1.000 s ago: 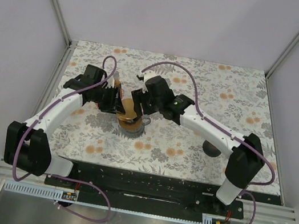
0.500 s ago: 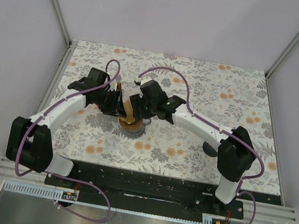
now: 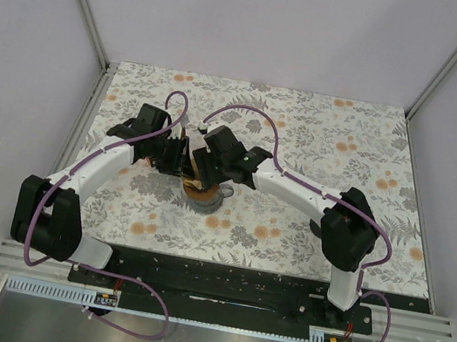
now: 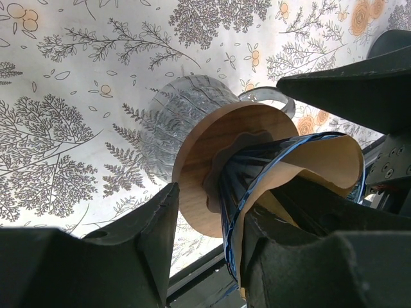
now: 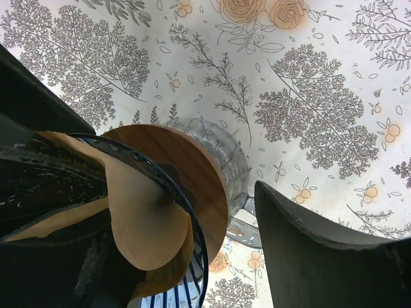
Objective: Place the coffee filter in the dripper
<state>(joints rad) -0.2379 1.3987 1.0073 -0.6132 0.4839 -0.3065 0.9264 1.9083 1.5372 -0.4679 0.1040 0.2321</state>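
- dripper (image 3: 201, 186): clear ribbed cone, blue-tinted rim, round wooden collar (image 4: 204, 168) below cone, ribbed glass base (image 4: 183, 119), small clear handle (image 5: 240, 228) on right side.
- Pose: upright on floral tabletop (image 3: 322, 143), left of centre, mid-depth between near and far edges.
- coffee filter (image 4: 324, 160): brown paper, inside cone. Not seated flush; wall buckled inward in one broad fold, upper edge wavy, level with rim or just above it.
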